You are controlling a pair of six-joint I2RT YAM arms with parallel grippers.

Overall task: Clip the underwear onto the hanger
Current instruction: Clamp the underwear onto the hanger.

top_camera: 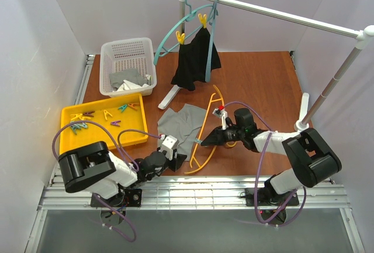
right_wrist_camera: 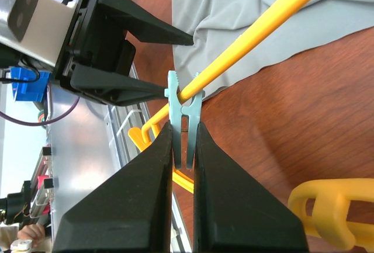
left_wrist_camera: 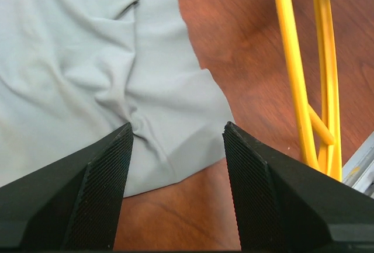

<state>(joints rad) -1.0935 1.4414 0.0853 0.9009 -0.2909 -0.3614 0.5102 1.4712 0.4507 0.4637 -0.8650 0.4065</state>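
Underwear (left_wrist_camera: 87, 60) flat, near hem just under open left gripper (left_wrist_camera: 175, 142), hanger (left_wrist_camera: 294, 72) lying near-to-far at its right, right gripper (right_wrist_camera: 184, 127) clamped on teal clip (right_wrist_camera: 176, 98) biting hanger bar.

White basket (top_camera: 125, 60) holding grey cloth (top_camera: 130, 79) in the worktop's (top_camera: 257, 83) far-left corner. Yellow tray (top_camera: 96, 125) of coloured pegs (top_camera: 107, 113) along the left edge. Black garment (top_camera: 196, 60) hangs from a teal hanger (top_camera: 166, 38) on a white rail (top_camera: 274, 12) by the far edge. Pale blue peg (right_wrist_camera: 174, 98) towards the near edge.
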